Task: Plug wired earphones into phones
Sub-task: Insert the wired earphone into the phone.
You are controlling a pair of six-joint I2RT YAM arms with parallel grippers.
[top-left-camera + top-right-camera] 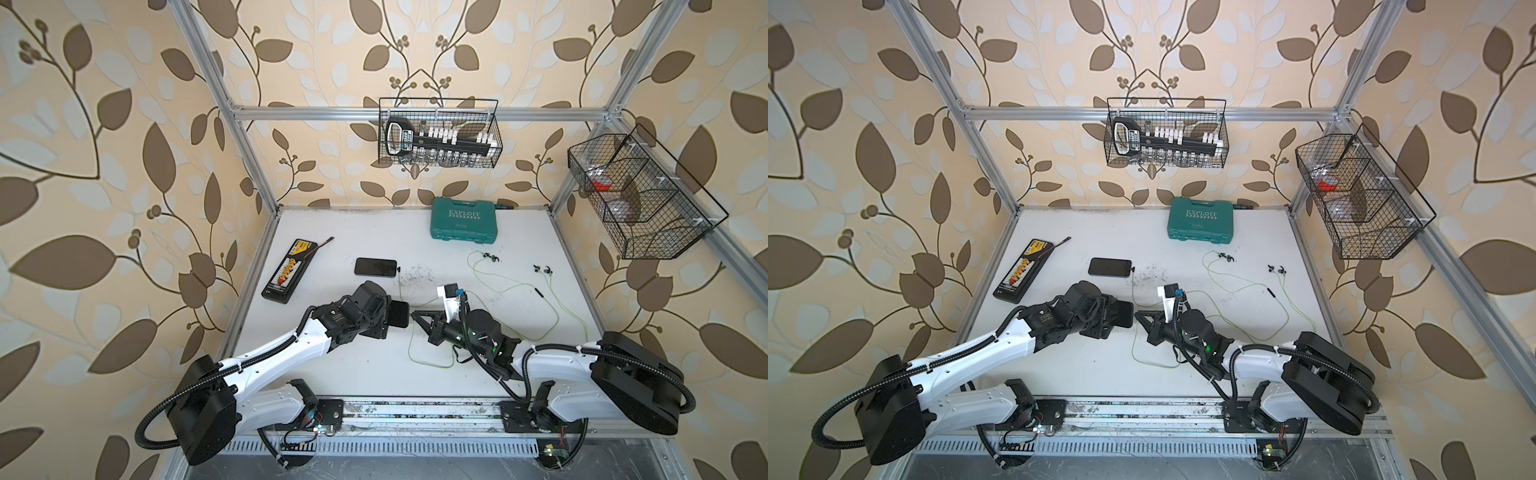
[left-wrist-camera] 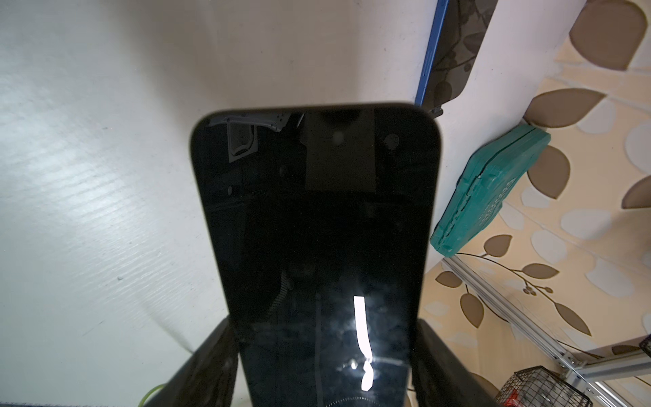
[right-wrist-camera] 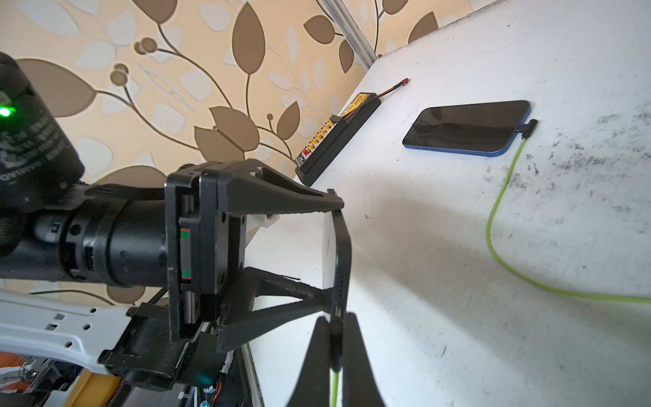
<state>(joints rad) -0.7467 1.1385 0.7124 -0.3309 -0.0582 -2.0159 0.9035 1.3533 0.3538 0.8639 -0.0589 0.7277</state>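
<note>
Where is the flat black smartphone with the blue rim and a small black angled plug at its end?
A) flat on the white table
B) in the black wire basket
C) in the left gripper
A: the blue-rimmed smartphone lies flat on the white table, its black angled plug at one end.

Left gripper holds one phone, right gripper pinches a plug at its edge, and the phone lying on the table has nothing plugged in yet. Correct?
Not quite: the table phone already has a black plug in its end, green cable trailing off, as the right wrist view shows. The rest stands.
</note>
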